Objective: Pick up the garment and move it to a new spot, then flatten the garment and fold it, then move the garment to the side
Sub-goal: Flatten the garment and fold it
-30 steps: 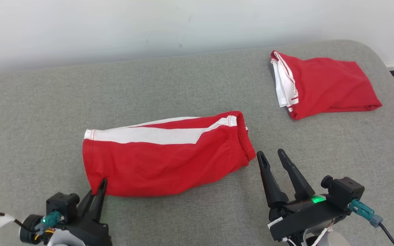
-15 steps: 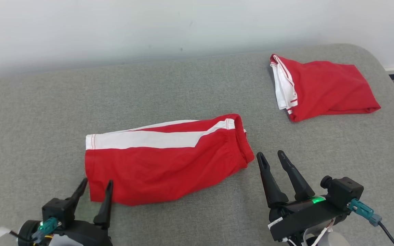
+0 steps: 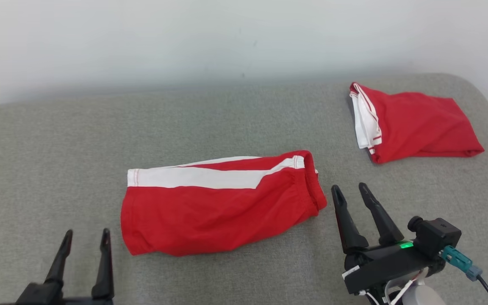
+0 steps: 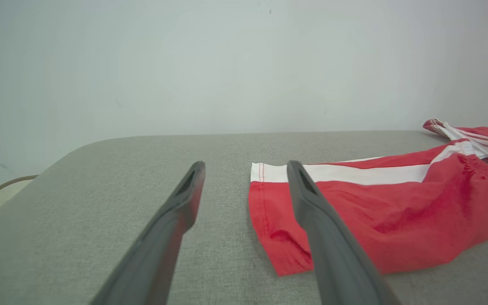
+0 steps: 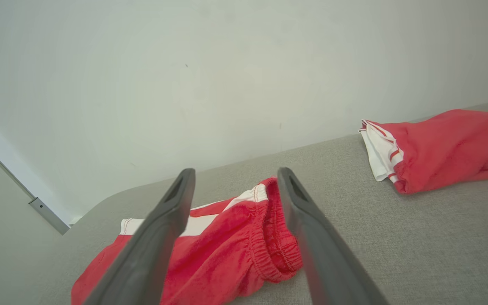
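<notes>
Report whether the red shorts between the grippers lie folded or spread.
Folded in half: the red shorts show a single leg shape, one white stripe, waistband at one end.

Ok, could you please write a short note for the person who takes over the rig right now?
Left gripper: open, empty, just off the hem end of the red shorts.
Right gripper: open, empty, beside their waistband.
Done: shorts lie flat in the middle of the grey fabric surface, apparently folded in half lengthwise. A second folded red garment sits at the far right.
To do: probably one more fold, then move the shorts aside.
</notes>
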